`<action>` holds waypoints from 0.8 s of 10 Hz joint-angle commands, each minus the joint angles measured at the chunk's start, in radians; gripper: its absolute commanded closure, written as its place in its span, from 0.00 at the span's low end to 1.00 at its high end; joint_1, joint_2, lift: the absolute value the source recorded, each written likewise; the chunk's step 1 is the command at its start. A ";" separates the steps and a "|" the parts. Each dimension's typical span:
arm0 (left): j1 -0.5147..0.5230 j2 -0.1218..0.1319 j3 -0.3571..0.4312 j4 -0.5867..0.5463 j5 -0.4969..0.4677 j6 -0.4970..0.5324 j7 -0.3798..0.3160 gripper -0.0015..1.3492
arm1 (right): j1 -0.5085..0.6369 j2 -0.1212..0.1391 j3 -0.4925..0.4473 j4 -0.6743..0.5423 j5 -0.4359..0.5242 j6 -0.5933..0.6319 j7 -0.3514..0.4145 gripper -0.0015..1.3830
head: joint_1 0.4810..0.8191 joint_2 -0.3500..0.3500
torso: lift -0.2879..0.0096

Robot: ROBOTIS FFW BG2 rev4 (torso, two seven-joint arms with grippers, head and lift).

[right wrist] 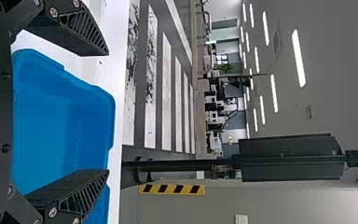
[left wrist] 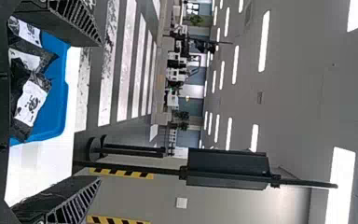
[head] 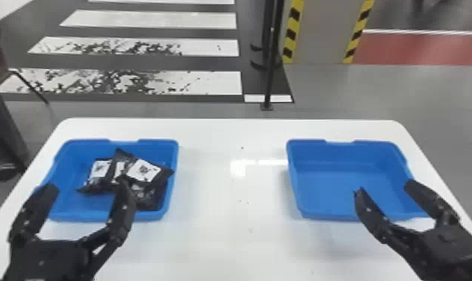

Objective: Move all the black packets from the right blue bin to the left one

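I count two blue bins in front of me, one on the left (head: 142,143) and one on the right (head: 377,145), on one white desk (head: 231,224). Of black packets (head: 167,172) I make out at least three; they overlap, so I can't give an exact number. Three white labels (head: 143,170) show on them. I have two grippers, my left gripper (head: 87,185) and my right gripper (head: 384,188), with two fingers each, four in all. Beyond, I count two yellow-and-black strips (head: 293,33) in my head view.
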 commanded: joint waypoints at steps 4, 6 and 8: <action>0.003 0.000 0.002 0.000 0.015 -0.014 0.000 0.00 | 0.015 0.000 0.000 -0.028 0.003 -0.003 -0.013 0.10 | 0.63 0.46 | 0.50; 0.000 0.000 0.000 0.000 0.017 -0.017 0.000 0.00 | 0.015 0.000 0.000 -0.033 0.003 -0.005 -0.016 0.10 | 0.63 0.47 | 0.50; -0.002 0.003 -0.006 0.000 0.019 -0.017 0.000 0.00 | 0.015 -0.001 0.000 -0.036 0.001 -0.010 -0.016 0.10 | 0.63 0.47 | 0.50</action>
